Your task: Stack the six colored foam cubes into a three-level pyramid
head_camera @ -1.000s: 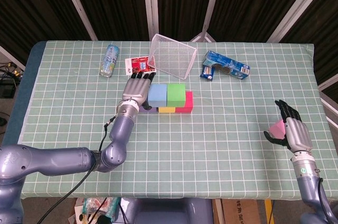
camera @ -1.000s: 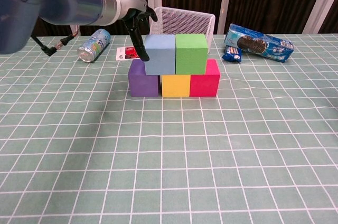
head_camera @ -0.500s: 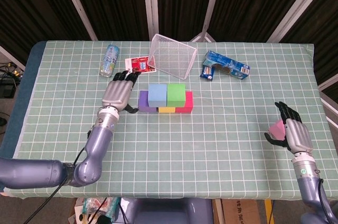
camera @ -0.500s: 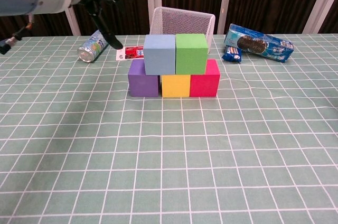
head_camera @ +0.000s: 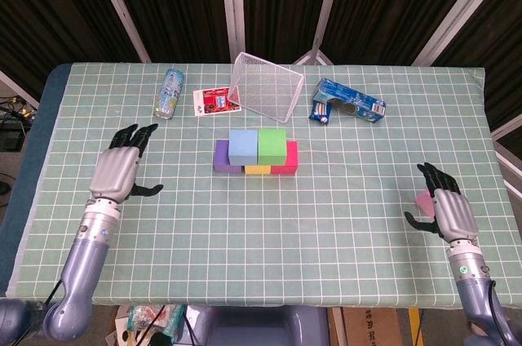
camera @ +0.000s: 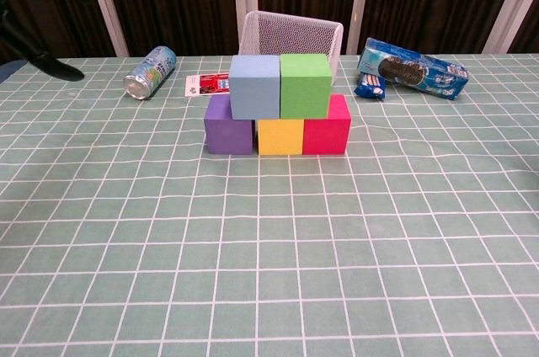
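Right hand [head_camera: 446,209]: fingers [head_camera: 430,175] are curled around a pink cube [head_camera: 422,201], which is held near the table's right edge, well apart from the stack. Left hand [head_camera: 117,168]: fingers [head_camera: 135,135] are spread and nothing is held; it is seen at the table's left side, well clear of the cubes.

Stack at centre: a purple cube [camera: 228,125], yellow cube [camera: 280,135] and magenta cube [camera: 327,125] are set touching in a row; a blue cube [camera: 254,86] and green cube [camera: 305,84] are seated on them, side by side. Two levels are judged done; only the top is wanting.

Risk noted: foam is light, so the upper pair could be nudged apart or toppled if the pink cube is brought in low or released off the seam. A wire basket [camera: 291,34] stands just behind.
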Tool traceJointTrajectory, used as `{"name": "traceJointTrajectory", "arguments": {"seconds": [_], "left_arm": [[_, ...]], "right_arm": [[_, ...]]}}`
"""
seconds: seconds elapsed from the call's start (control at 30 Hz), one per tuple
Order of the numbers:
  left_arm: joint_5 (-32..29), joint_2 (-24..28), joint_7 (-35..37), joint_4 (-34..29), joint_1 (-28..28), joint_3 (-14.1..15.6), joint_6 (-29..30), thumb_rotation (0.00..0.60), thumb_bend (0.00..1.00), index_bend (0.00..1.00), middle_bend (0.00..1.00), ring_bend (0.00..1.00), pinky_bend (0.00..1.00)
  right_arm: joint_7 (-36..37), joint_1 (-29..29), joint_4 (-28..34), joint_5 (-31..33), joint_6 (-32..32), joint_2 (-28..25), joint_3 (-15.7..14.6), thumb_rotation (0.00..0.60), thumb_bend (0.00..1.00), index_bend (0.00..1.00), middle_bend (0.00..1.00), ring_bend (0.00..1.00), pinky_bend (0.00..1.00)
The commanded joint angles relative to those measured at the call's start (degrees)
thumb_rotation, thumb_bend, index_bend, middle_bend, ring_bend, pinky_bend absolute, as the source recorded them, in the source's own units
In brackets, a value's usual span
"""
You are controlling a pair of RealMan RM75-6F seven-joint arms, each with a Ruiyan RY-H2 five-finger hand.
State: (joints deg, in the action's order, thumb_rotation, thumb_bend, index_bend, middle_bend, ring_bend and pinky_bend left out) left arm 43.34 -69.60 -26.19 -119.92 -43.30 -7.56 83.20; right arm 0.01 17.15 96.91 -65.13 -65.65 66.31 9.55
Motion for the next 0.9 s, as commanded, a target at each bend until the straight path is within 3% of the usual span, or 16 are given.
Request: {"name": "traceJointTrajectory", "arguments": {"seconds": [0.03, 0.4, 0.6, 0.9], "left_arm": [[5.86, 2.23, 4.96, -1.72, 5.07, 3.64, 2.57, 0.600, 0.07, 0.00, 0.09, 0.02, 0.05], [15.94, 0.93, 10.55, 4.14, 13.48, 8.86, 4.71, 0.600, 0.07, 0.00, 0.09, 0.02, 0.05], [20.59, -0.61, 11.91, 7.62, 16.63, 9.40, 5.61, 0.600, 0.08, 0.00, 0.09, 0.02, 0.05], [12.79, 0.22, 14.64, 11.80, 16.39, 5.76, -4.15, 0.600, 0.24, 0.00, 0.10, 0.02, 0.05]], "right_arm": [[-0.58, -0.02, 0.31, -0.20, -0.14, 0.11, -0.30, 0.600, 0.31, 0.00, 0.00, 0.00, 0.00], [-2.94, 0.14, -0.23, -0.08, 0.01, 0.62, -1.12, 0.600, 0.31, 0.00, 0.00, 0.00, 0.00], [-4.04, 0.00, -0.53, -0.74, -1.08, 1.24, -1.31, 0.600, 0.31, 0.00, 0.00, 0.00, 0.00], [-4.02, -0.05, -1.34, -1.57, -2.32, 2.22, -0.93, 0.600, 0.31, 0.00, 0.00, 0.00, 0.00]]}}
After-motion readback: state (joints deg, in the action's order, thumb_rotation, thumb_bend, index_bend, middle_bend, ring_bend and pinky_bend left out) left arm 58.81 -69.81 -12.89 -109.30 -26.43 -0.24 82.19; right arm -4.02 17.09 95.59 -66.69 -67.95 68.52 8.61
